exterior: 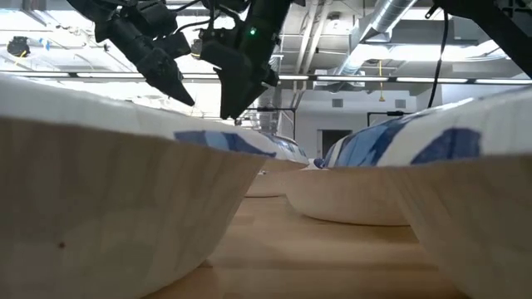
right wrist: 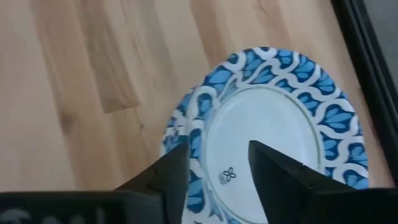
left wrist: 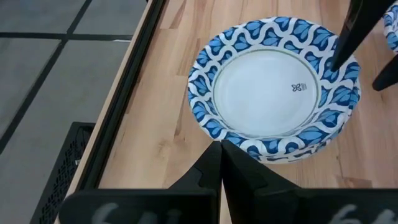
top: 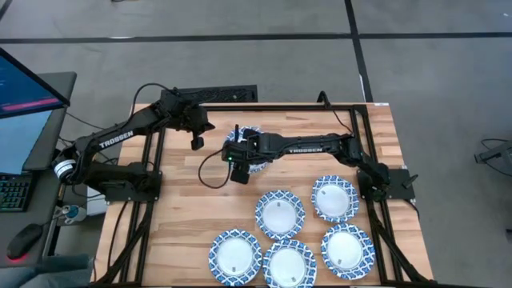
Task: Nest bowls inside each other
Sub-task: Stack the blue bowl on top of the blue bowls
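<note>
One blue-and-white bowl (top: 256, 166) sits inside another on the wooden table (top: 184, 208), toward the far middle. My right gripper (right wrist: 217, 163) hangs open just above it: one finger over the patterned rim (right wrist: 186, 134), the other over the white centre (right wrist: 267, 124). In the low view its fingers (exterior: 233, 104) end above the bowl, touching nothing. My left gripper (left wrist: 221, 146) is shut and empty. It hovers beside the same bowl (left wrist: 273, 81), on the side toward the table's left edge (top: 196, 144).
Several more bowls (top: 280, 214) lie singly on the near right part of the table, two close to the low camera (exterior: 125, 191). A black frame rail (left wrist: 134, 81) runs along the far edge. Bare wood (top: 176, 240) lies at the near left.
</note>
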